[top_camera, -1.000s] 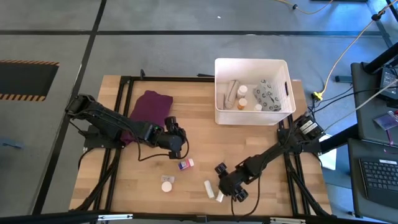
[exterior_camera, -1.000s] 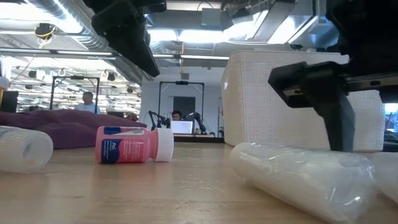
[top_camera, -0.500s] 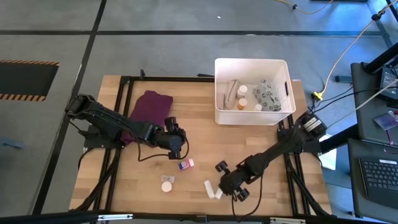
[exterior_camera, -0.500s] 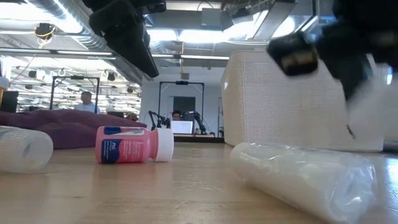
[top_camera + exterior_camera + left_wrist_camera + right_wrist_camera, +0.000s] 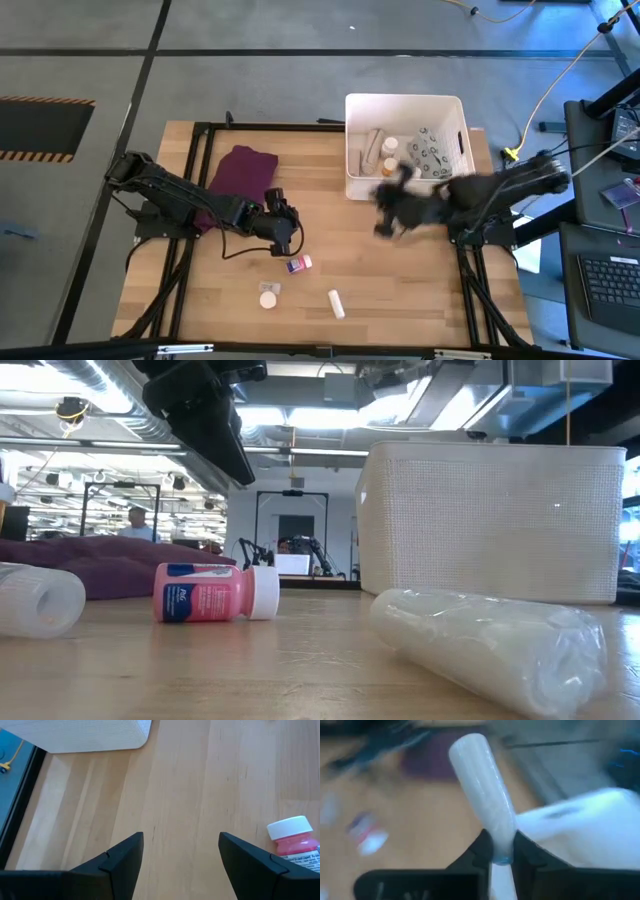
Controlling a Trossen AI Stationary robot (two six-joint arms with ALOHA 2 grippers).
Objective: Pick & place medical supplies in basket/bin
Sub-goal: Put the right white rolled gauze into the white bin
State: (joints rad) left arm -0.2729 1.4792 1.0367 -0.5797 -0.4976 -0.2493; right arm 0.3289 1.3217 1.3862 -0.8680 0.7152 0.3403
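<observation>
**Inspector:** State of the right gripper (image 5: pixel 501 851)?

**Assistant:** Clamped on a white wrapped tube (image 5: pixel 482 790), gripped at one end, its long axis running straight out past the fingers. In the high view the right gripper (image 5: pixel 390 205) hangs just short of the white bin (image 5: pixel 405 102), whose open top lies at about one o'clock from it. The right arm is plainly the nearer one.

**Inspector:** And the left?

**Assistant:** The left gripper (image 5: pixel 181 856) stands open, holding nothing, above the table (image 5: pixel 240 300). A pink bottle (image 5: pixel 296 840) lies on its side just beside it.

**Inspector:** Any differences between views?

**Assistant:** Only the right wrist view shows the tube in the grip. The low view shows a second wrapped tube (image 5: pixel 485 645) lying on the table, and only the left gripper's fingertips.
</observation>
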